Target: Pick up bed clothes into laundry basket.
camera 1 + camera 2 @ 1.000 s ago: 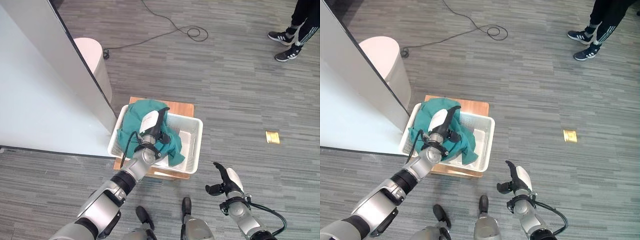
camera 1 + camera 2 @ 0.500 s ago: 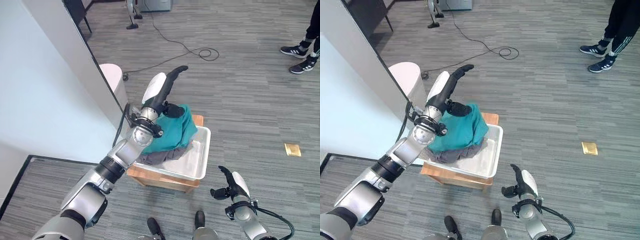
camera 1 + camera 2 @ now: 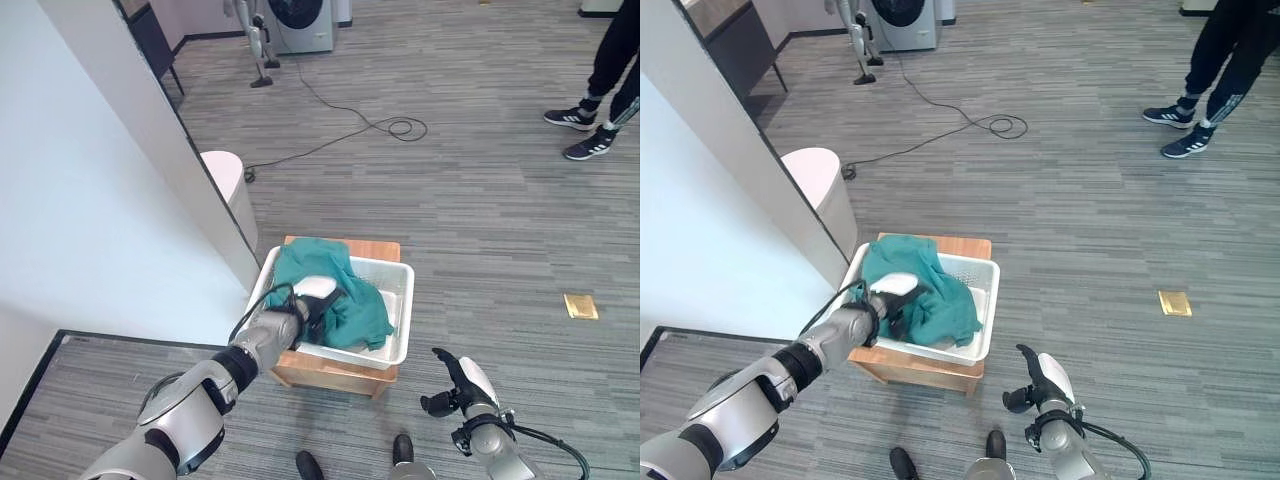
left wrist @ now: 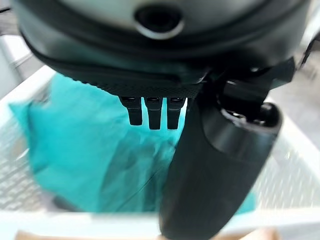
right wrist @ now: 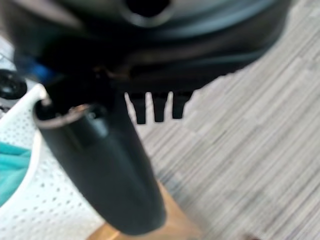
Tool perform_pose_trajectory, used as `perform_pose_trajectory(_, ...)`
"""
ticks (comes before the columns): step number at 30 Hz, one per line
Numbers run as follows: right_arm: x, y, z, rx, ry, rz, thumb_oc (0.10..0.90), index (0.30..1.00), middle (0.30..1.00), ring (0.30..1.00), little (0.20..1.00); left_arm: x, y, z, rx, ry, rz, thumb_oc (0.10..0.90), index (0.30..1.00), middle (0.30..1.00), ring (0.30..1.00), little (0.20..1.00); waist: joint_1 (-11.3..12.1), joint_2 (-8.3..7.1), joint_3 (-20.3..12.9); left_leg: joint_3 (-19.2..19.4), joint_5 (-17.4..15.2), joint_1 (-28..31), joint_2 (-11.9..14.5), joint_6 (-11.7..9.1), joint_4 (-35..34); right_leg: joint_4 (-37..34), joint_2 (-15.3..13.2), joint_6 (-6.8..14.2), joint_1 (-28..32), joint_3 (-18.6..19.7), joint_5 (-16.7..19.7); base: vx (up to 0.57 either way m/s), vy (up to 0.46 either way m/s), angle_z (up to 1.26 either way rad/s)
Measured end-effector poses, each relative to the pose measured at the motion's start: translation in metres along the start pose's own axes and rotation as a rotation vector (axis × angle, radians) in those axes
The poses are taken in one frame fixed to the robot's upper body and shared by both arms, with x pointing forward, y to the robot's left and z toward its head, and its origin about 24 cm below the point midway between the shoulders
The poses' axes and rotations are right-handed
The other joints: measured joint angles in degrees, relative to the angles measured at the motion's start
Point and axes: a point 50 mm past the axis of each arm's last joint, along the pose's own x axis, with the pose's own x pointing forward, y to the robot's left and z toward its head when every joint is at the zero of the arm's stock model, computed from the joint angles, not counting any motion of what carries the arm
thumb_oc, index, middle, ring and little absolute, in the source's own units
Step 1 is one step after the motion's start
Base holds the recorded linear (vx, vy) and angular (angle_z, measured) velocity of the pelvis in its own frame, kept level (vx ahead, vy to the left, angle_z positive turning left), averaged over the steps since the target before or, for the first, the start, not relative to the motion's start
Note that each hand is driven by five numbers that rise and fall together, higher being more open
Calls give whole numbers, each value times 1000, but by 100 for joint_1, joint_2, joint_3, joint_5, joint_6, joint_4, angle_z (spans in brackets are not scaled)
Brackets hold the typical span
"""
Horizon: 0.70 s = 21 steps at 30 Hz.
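My left hand (image 3: 312, 298) has dropped from raised at 12 o'clock onto the teal bed clothes (image 3: 335, 295) in the white laundry basket (image 3: 396, 352), fingers loose. I'd tuck trailing edges inside. Right hand (image 3: 462, 384) idles relaxed at 5 o'clock.

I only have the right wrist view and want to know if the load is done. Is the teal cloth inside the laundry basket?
Observer: Yes. The teal cloth lies piled in the white laundry basket, mostly toward its left side.
Operator: Where is the left robot hand?
Observer: The left robot hand is low in the basket, at the cloth. It is not gripping.
Operator: And the hand on my side?
Observer: The right robot hand hangs open above the floor, to the right of the basket, holding nothing.
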Motion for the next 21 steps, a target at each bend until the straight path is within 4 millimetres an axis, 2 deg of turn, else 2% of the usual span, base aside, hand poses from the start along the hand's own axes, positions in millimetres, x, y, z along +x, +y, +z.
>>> perform_pose_trajectory(3,0,-2,-1,0,2,-6,800,900,900,900,900,-2,18,-10,78,17,26,800,900,900,900,900,-35,-66,-32,49,0,8,7,0,0,1,4,0,-11,32,1,19,6,-6)
perform_pose_trajectory(5,0,-2,-1,1,3,-6,800,900,900,900,900,-6,42,-17,115,24,82,800,900,900,900,900,-117,-77,-38,66,0,23,6,0,1,-1,0,-1,-5,48,3,5,-8,-5)
perform_pose_trajectory(7,-2,-2,-3,5,8,-7,800,900,900,900,900,-16,75,-20,124,-9,178,800,900,900,900,900,-134,-76,-38,71,0,22,7,0,0,0,0,-1,-9,55,3,0,0,0)
perform_pose_trajectory(8,-5,0,-8,8,21,-4,800,900,900,900,900,-31,107,-14,83,-78,291,800,900,900,900,900,-125,-77,-36,60,0,26,8,-1,1,0,1,-1,5,35,2,2,-20,5)
perform_pose_trajectory(10,-11,2,-18,12,49,2,800,900,900,900,900,-48,137,5,1,-214,432,800,900,900,900,900,-59,-71,-39,27,1,50,5,-1,0,1,-1,2,54,-1,0,13,-19,8)
perform_pose_trajectory(11,-16,7,-24,11,71,16,800,900,900,900,900,-65,158,23,-90,-341,536,800,900,900,900,900,8,-71,-39,24,0,111,1,-2,1,0,-5,19,114,-10,-14,9,-23,7)
perform_pose_trajectory(12,-17,9,-26,10,76,25,800,900,900,900,900,-72,166,31,-117,-403,574,800,900,900,900,900,27,-69,-40,13,0,135,0,-2,1,0,-6,23,149,-19,-18,-6,-22,7)
perform_pose_trajectory(15,-16,10,-23,9,63,43,800,900,900,900,900,-91,184,54,-175,-559,647,800,900,900,900,900,50,-43,-56,-34,-4,159,-3,-7,-1,-1,-8,29,192,-54,-34,-14,-22,6)
perform_pose_trajectory(17,-13,6,-18,12,41,30,800,900,900,900,900,-105,186,66,-255,-664,722,800,900,900,900,900,78,44,-113,-102,-16,146,3,-27,-26,0,-1,14,206,-85,-46,-37,-90,7)
perform_pose_trajectory(19,-12,-8,-11,-1,0,-5,800,900,900,900,900,-121,170,62,-439,-730,831,800,900,900,900,900,139,98,-146,-185,-67,76,12,-99,-30,-1,6,9,214,-159,-75,-25,-82,14)
perform_pose_trajectory(20,-12,-24,-4,-14,-47,-47,800,900,900,900,900,-133,153,56,-581,-754,902,800,900,900,900,900,212,140,-174,-240,-58,98,17,-106,-30,-1,15,-9,224,-204,-88,-11,-70,13)
perform_pose_trajectory(21,-12,-27,-3,-17,-54,-54,800,900,900,900,900,-135,151,54,-599,-755,913,800,900,900,900,900,221,143,-176,-248,-57,97,17,-109,-30,-1,16,-12,227,-211,-91,-4,-73,30)
